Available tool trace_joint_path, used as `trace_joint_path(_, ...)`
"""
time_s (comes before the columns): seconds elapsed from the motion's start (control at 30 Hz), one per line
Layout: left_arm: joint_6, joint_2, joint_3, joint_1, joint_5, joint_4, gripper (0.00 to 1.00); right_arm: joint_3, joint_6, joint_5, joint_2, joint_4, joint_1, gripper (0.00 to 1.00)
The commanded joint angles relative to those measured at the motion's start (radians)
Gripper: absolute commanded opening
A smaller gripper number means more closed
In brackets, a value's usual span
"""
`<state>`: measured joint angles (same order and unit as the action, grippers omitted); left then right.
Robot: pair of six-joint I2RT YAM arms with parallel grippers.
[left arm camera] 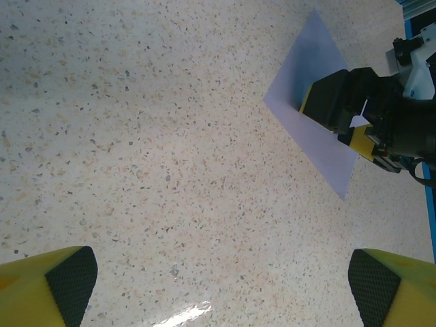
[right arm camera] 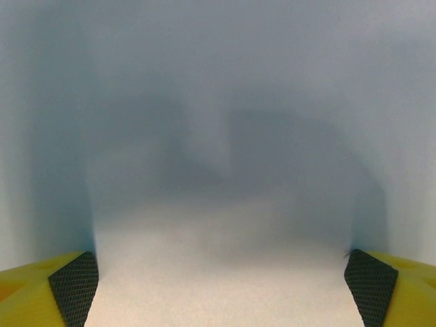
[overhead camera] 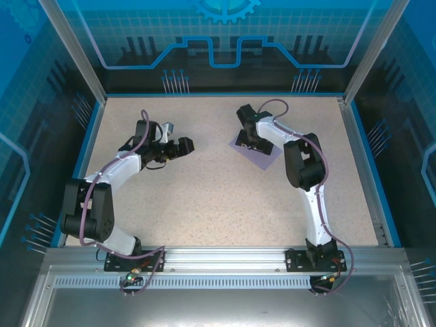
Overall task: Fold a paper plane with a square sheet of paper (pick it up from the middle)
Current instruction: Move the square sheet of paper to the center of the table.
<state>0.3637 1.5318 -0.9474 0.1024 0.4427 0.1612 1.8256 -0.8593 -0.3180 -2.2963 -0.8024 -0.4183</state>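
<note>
The square sheet of paper (overhead camera: 263,158) is lavender-purple and lies flat on the speckled table, right of centre. My right gripper (overhead camera: 248,141) points straight down onto its middle, jaws spread wide. In the right wrist view the paper (right arm camera: 218,95) is a close blur, and the open right gripper (right arm camera: 221,283) has nothing between its pads. My left gripper (overhead camera: 178,139) hovers open over bare table, well left of the sheet. The left wrist view has the paper (left arm camera: 306,82) at upper right with the right gripper (left arm camera: 334,121) on it, and the left gripper (left arm camera: 221,286) holds nothing.
The table (overhead camera: 204,197) is ringed by a blue rim (overhead camera: 357,150) and aluminium frame posts. A blue edge strip (left arm camera: 428,225) runs along the right side of the left wrist view. Both arm bases sit on the near rail (overhead camera: 225,257).
</note>
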Motion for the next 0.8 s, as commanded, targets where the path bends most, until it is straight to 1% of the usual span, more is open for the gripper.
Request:
trace_joint_path(0.0, -0.022, -0.004, -0.039, 0.010, 0.023, 0.029, 0.99, -0.043, 0.055, 0.010, -0.035, -0.066, -0.032, 0.98)
trace_joint_path(0.17, -0.023, -0.011, -0.044, 0.009, 0.022, 0.040, 0.99, -0.150, 0.095, 0.063, 0.028, -0.028, -0.068, 0.97)
trace_joint_path(0.3, -0.029, -0.023, -0.042, 0.010, 0.016, 0.058, 0.99, -0.235, 0.143, 0.047, 0.072, -0.017, -0.120, 0.96)
trace_joint_path(0.43, -0.036, -0.045, -0.034, 0.008, 0.004, 0.075, 0.99, -0.370, 0.203, 0.106, 0.161, 0.051, -0.177, 0.95)
trace_joint_path(0.5, -0.036, -0.051, -0.033, 0.009, 0.000, 0.080, 0.99, -0.423, 0.253, 0.139, 0.198, 0.087, -0.212, 0.94)
trace_joint_path(0.6, -0.036, -0.058, -0.033, 0.009, -0.005, 0.094, 0.99, -0.498, 0.348, 0.133, 0.250, 0.105, -0.265, 0.94)
trace_joint_path(0.67, -0.044, -0.067, -0.033, 0.009, -0.014, 0.113, 0.99, -0.579, 0.399, 0.130, 0.302, 0.137, -0.290, 0.94)
trace_joint_path(0.77, -0.043, -0.082, -0.023, 0.009, -0.018, 0.121, 0.99, -0.691, 0.460, 0.191, 0.389, 0.205, -0.315, 0.92)
